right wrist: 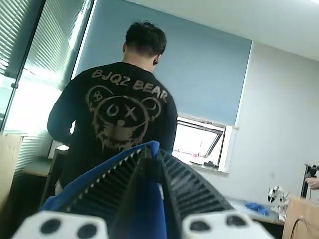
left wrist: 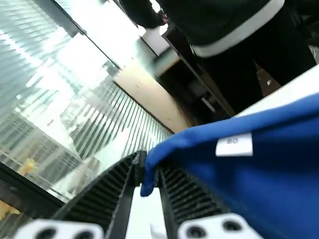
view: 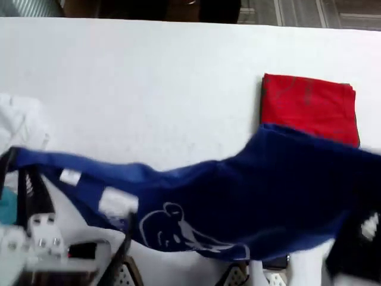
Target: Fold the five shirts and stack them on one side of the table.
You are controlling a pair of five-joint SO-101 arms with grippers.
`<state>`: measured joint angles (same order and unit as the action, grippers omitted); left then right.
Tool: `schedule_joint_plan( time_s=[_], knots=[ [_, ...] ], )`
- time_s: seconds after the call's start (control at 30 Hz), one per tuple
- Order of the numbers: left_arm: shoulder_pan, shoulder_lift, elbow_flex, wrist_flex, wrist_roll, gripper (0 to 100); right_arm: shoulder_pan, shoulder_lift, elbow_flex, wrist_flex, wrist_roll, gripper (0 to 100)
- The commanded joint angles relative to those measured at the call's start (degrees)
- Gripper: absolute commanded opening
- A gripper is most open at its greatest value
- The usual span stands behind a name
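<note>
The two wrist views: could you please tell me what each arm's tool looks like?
Both the left tool and the right tool have two black, ribbed fingers tapering towards the tips, fixed to white plastic mounts with round dark screw holes.

The white table (view: 149, 89) ran the full width of the high view, its far edge a straight line against a dark room. 1 folded red shirt (view: 309, 104) lay flat on it close to the right edge, roughly midway between the far and near edges, squared to the table. A dark layer (view: 262, 101) showed under it along 2 sides; what it was could not be told. A crumpled white cloth (view: 18, 122) lay at the left edge. Nearer the near edge on that side sat a bit of teal (view: 6, 211), too cut off to name. A blue shirt (view: 268, 185) was held stretched between both grippers across the near half and hid the red shirt's near side; whether it rested on the top could not be told.
</note>
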<state>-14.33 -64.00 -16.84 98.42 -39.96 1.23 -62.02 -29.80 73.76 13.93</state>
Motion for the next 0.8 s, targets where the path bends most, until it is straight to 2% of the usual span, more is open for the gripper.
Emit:
schedule_joint_plan(
  time_s=[0.0,0.2,0.47,0.77],
  knots=[
    [-0.53,0.53,7.78,-5.01,0.09,3,-1.27,8.57,0.44,-1.54,-0.26,1.9],
    [-0.62,0.53,21.93,-14.07,0.09,3,-7.16,20.97,0.53,-1.36,0.09,1.9],
    [-0.53,1.67,30.73,-25.49,-0.18,3,-9.80,37.23,0.44,-5.32,-0.26,1.9],
    [-0.44,18.90,31.78,-35.43,-2.73,3,-9.36,49.80,0.00,-12.44,0.26,1.9]
  ],
)
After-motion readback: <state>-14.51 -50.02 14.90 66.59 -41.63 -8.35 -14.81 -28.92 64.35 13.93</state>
